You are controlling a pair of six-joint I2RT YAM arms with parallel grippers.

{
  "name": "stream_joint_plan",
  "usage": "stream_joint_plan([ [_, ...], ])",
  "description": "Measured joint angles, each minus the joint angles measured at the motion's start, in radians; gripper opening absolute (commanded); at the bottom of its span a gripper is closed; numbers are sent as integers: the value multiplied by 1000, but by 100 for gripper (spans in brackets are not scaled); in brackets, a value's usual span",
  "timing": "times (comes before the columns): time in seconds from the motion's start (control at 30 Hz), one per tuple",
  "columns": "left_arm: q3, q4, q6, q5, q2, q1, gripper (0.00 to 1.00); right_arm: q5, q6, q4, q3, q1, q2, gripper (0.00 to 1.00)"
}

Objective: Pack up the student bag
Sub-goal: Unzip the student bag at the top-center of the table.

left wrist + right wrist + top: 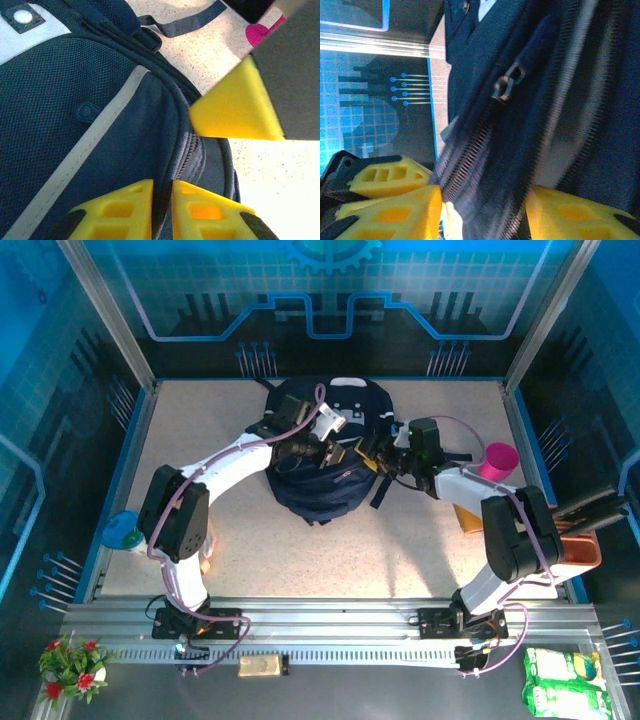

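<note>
The large dark navy fabric student bag [318,485] lay mid-way across the speckled surface [400,550], its long axis running far to near and its pale-patched end toward the back wall. Closer than the overhead, the left wrist view showed the left gripper [162,195] with its yellow fingers [120,210] slightly open at a fold beside the zip. In the right wrist view the right gripper [485,212] straddled the zipper teeth with its fingers [575,215] apart; I could not tell whether they pinched.

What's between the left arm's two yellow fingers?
In the left wrist view, a navy fold of the student bag, beside its zipper, sits between the fingers.
</note>
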Motion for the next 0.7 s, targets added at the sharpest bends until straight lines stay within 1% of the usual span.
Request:
stream_joint_plan([
  [0.03,-10,4,-8,-2,-12,0,33,-9,3,6,6,3,8,46],
  [0.13,-40,8,-45,-19,-61,-1,46,-34,21,35,13,5,29,47],
  [0.23,-86,13,-117,-58,-132,-2,53,-53,43,73,13,8,51,50],
  [0.33,-158,29,-219,-94,-211,-2,56,-68,63,93,15,11,63,50],
  [0.43,-253,43,-334,-113,-280,-8,57,-76,74,93,31,12,72,49],
  [0.6,-332,35,-483,-132,-294,-55,57,-79,84,90,43,18,78,49],
  [0.7,-350,37,-544,-132,-287,-76,57,-79,90,90,44,19,80,49],
])
